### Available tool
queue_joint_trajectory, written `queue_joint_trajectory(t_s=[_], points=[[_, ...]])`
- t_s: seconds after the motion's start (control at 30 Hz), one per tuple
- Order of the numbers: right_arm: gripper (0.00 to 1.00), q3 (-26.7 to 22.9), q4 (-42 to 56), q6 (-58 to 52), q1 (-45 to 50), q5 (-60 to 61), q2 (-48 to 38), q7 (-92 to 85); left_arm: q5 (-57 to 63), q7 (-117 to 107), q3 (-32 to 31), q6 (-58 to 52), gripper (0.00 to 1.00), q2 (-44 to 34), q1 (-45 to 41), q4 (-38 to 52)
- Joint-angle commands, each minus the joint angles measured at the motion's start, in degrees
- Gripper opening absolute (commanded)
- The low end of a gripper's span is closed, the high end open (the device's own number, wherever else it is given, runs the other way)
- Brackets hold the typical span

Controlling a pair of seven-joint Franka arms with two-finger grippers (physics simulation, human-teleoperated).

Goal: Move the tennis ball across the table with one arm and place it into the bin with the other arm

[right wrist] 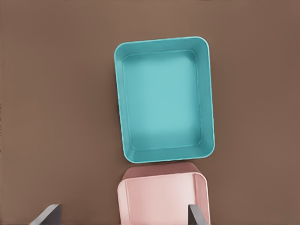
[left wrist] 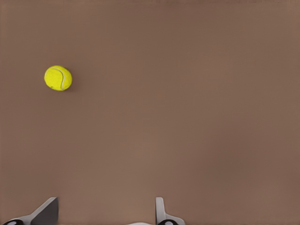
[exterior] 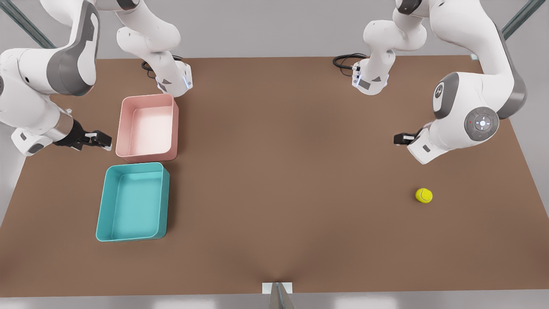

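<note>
Tennis ball (exterior: 423, 195): rests free on the table (exterior: 283, 180), at the front view's right, well apart from the teal bin (exterior: 132, 202).
Left gripper (exterior: 402, 138): above the table near the ball, fingers spread, holding nothing.
Right gripper (exterior: 99, 139): beside the pink bin (exterior: 147, 128), fingers parted, empty.
Progress: nothing done; carry, handover and drop all remain.
Visible: fingertips at the bottom edge of both wrist views.
</note>
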Motion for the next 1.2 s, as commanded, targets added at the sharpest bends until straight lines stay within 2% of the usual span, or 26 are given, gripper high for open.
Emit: queue_joint_trajectory(t_s=[0.0,0.07,0.1,0.13,0.17,0.23,0.37,0.47,0.83,1.0,1.17], points=[[1.00,-0.2,0.0,0.9,-0.7,0.6,0.0,-7.0,0.0,1.4,0.1,0.4,1.00,0.2,0.0,0.0],[1.00,-0.2,0.0,0.8,-0.7,0.0,-0.1,-7.0,0.0,1.7,0.3,0.8,1.00,0.2,0.1,0.0],[1.00,-0.3,0.0,0.8,-0.7,0.2,-0.1,-6.9,0.4,9.8,1.7,0.9,0.79,1.6,1.3,0.0],[1.00,-0.3,0.0,0.8,-0.7,0.2,-0.1,-6.8,0.5,16.4,3.5,2.5,0.42,3.5,2.0,0.0],[1.00,-0.3,0.0,0.8,-0.7,0.6,0.0,-5.5,-0.4,29.7,5.5,9.4,0.21,6.9,4.9,-0.2],[1.00,-0.3,0.0,0.9,-0.5,0.4,0.0,-4.5,-1.0,64.6,6.3,17.5,0.21,13.2,11.2,-0.3],[1.00,-0.3,0.1,0.5,-0.6,0.7,1.5,-4.6,-0.8,110.4,6.3,34.2,0.21,21.1,14.1,0.0],[1.00,-0.3,0.1,0.5,-0.5,0.7,2.8,-4.5,-1.5,130.1,6.2,39.7,0.21,26.7,19.4,-0.7],[1.00,-0.3,0.3,0.5,-0.5,0.9,4.4,-4.7,-1.6,139.6,6.2,46.0,0.21,31.5,22.1,-6.6],[1.00,-0.3,0.3,0.4,-0.5,0.9,4.4,-4.8,-0.9,118.0,6.2,46.1,0.21,31.2,21.6,-8.9],[1.00,-0.2,0.3,0.5,-0.3,0.9,4.5,-4.8,-0.9,119.0,6.1,48.9,0.21,31.6,20.3,-8.6]])
